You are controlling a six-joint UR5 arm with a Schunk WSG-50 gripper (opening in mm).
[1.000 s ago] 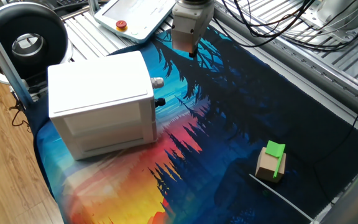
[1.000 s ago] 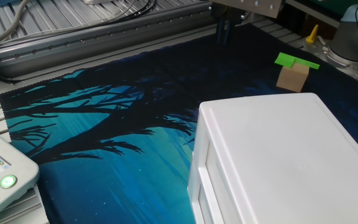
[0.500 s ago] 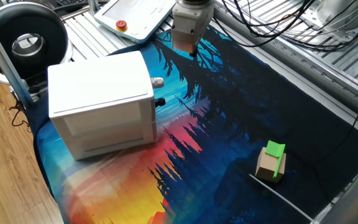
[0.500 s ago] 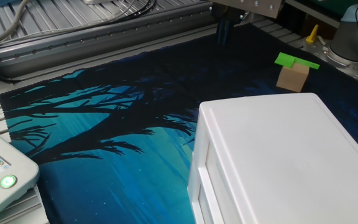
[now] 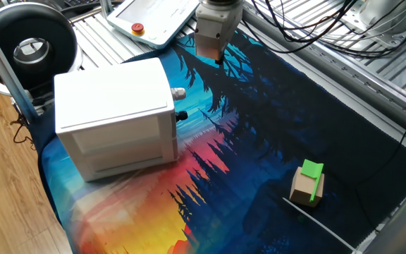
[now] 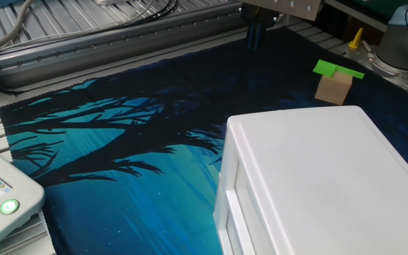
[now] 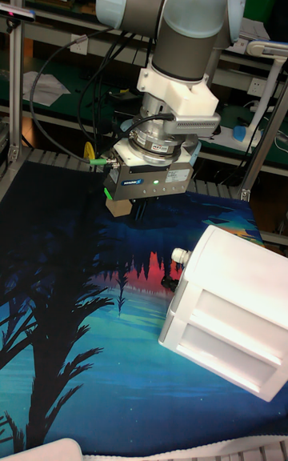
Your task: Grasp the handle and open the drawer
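Observation:
A white box cabinet (image 5: 111, 116) stands on the left of the mat. Its drawer front (image 6: 230, 188) sits flush with the cabinet, and the drawer looks closed. The handle, a small silvery knob (image 5: 178, 92), sticks out toward the mat's middle, also seen as the handle (image 7: 178, 254). Just under it is a small black knob (image 5: 182, 114). My gripper (image 5: 218, 61) hangs above the mat, behind the knob and well apart from it. Its dark fingers (image 6: 255, 37) stand together with nothing between them. In the tall fixed view the gripper (image 7: 142, 211) is up and left of the handle.
A wooden block with a green top (image 5: 308, 183) lies on the mat far from the cabinet, at the right. A teach pendant (image 5: 154, 17) lies behind the mat, and a black round device (image 5: 30, 46) stands by the cabinet's left. Metal rails and cables border the mat.

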